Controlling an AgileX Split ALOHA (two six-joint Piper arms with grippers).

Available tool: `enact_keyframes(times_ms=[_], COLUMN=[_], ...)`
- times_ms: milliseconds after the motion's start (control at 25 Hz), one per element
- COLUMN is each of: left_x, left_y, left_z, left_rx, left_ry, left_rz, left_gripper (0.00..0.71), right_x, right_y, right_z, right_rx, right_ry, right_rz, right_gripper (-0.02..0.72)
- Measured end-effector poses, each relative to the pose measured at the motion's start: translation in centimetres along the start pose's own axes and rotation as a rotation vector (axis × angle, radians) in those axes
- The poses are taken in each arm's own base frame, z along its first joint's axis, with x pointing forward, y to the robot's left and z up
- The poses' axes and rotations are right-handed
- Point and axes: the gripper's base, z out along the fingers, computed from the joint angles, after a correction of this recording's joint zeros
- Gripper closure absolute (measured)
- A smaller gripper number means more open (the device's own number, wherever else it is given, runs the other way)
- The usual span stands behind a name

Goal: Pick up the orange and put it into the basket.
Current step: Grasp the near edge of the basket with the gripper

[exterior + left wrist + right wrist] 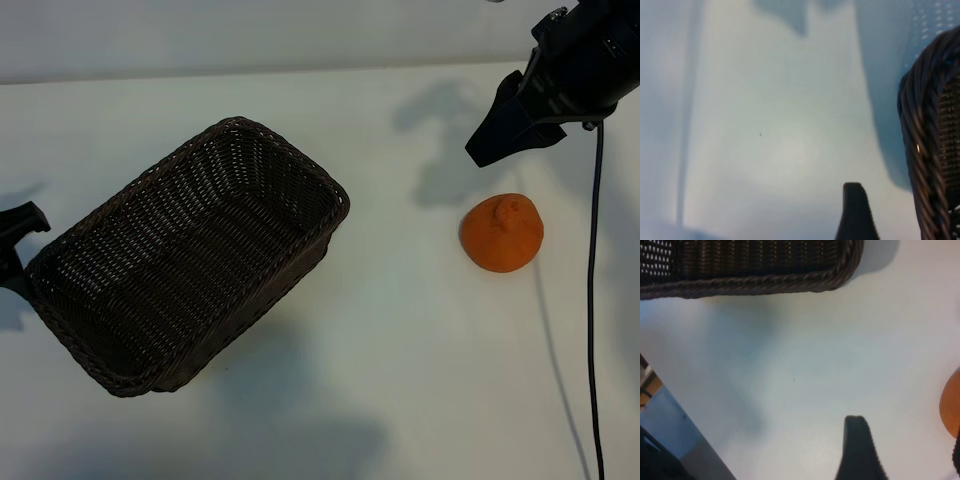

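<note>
While the bumpy orange citrus fruit (502,233) is sitting right of the dark woven wicker basket (190,255), we are holding the right tool (500,135) spread above the fruit and the left tool (15,250) spread at the basket's left end.

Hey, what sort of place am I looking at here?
Probably a robot test bench or lab: a plain white table, two black robot grippers at its edges (left gripper, right gripper), and staged props, a dark brown woven wicker basket and a bumpy orange fruit.
</note>
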Motion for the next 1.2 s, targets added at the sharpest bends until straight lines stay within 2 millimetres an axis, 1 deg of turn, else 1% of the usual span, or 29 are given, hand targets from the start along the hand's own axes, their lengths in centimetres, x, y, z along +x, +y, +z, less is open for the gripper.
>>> enact_keyframes(times_ms=[320,480,640,1000,1200], left_x=[-0.2,-0.4,-0.8,-1.9,-2.1], left_y=[-0.1,-0.2,-0.4,-1.4,-2.1], left_z=[0.3,0.8,2.2,5.6,7.1], left_rx=[0.018,0.011,0.004,0.045,0.09], left_ry=[-0.035,-0.023,0.008,0.042,0.097], left_rz=[-0.023,-0.028,-0.039,-0.071,-0.044], left_gripper=[0.185,0.185,0.185,0.185,0.185], right_x=[0.0,0.0,0.0,0.0,0.0], right_y=[0.0,0.0,0.0,0.0,0.0], right_z=[0.0,0.0,0.0,0.0,0.0], right_rx=[0.0,0.0,0.0,0.002,0.003], right_ry=[0.0,0.0,0.0,-0.003,-0.004], right_rz=[0.0,0.0,0.0,0.0,0.0], right_gripper=[0.258,0.258,0.258,0.258,0.258])
